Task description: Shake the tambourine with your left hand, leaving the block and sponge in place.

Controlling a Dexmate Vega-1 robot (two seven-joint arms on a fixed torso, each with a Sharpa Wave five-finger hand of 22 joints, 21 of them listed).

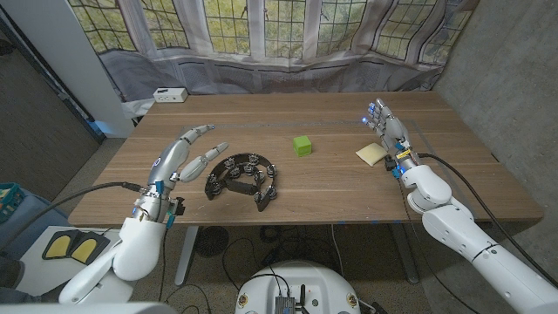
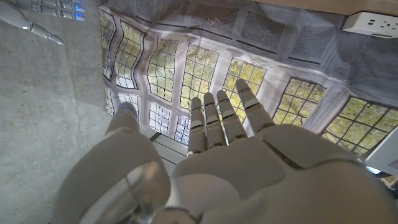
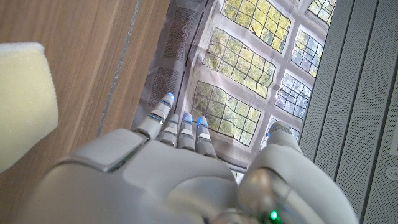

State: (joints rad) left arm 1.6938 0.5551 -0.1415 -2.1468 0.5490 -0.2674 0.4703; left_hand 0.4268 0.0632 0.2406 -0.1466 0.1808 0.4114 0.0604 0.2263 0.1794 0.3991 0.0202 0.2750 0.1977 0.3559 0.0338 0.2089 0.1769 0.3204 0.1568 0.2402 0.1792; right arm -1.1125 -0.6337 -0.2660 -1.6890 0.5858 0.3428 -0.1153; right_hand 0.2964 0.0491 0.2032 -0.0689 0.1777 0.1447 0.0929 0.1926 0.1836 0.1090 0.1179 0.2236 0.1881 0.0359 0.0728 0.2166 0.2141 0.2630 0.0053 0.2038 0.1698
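Left hand (image 1: 186, 153) is empty, fingers spread and stretched forward, with the tambourine (image 1: 242, 176) lying on the worktop (image 1: 331, 187) just to its right and not yet touched, so it looks staged for a reach and grab. Right hand (image 1: 390, 137) also holds nothing, fingers straight and a little apart, standing just beside the sponge (image 1: 370, 153), likely parked out of the way. Block (image 1: 302, 146) sits beyond the tambourine, between both hands, apart from the likely reach.
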